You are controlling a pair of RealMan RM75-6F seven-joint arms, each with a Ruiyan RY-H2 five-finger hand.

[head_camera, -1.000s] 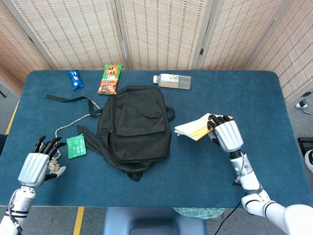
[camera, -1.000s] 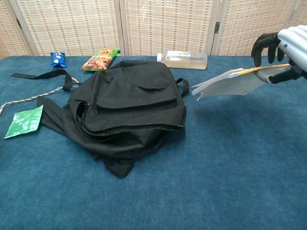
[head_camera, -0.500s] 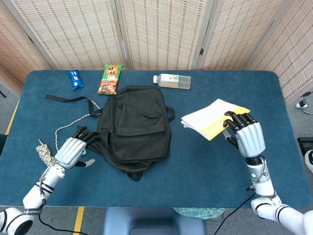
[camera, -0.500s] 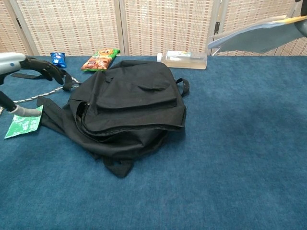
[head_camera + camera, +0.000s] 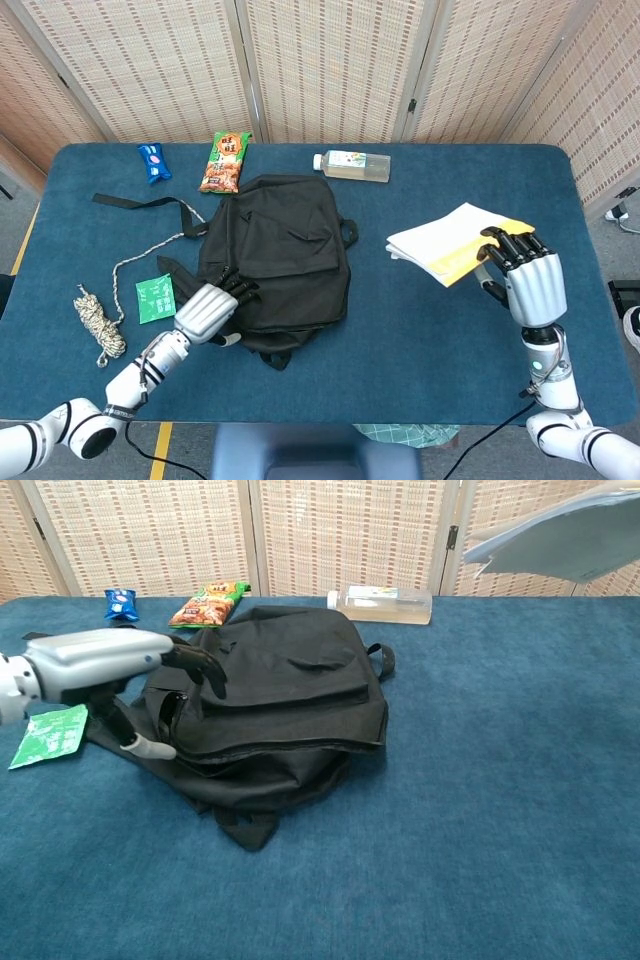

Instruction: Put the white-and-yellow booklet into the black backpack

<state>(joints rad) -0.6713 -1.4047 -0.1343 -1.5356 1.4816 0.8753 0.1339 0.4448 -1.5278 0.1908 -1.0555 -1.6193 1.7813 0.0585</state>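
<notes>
The black backpack lies flat in the middle of the blue table; the chest view shows it too. My right hand holds the white-and-yellow booklet up in the air, right of the backpack. From the chest camera only the booklet's pale underside shows, at the top right corner, and the right hand is out of frame. My left hand reaches the backpack's left edge with fingers spread and holds nothing; in the chest view this hand hovers at the bag's left side.
A clear bottle lies behind the backpack. A snack bag and a blue packet sit at the back left. A green sachet, a coiled rope and a black strap lie left of the bag.
My left hand has swept right from the rope to the backpack's left edge. My right hand has carried the booklet up and to the right, away from the bag.
</notes>
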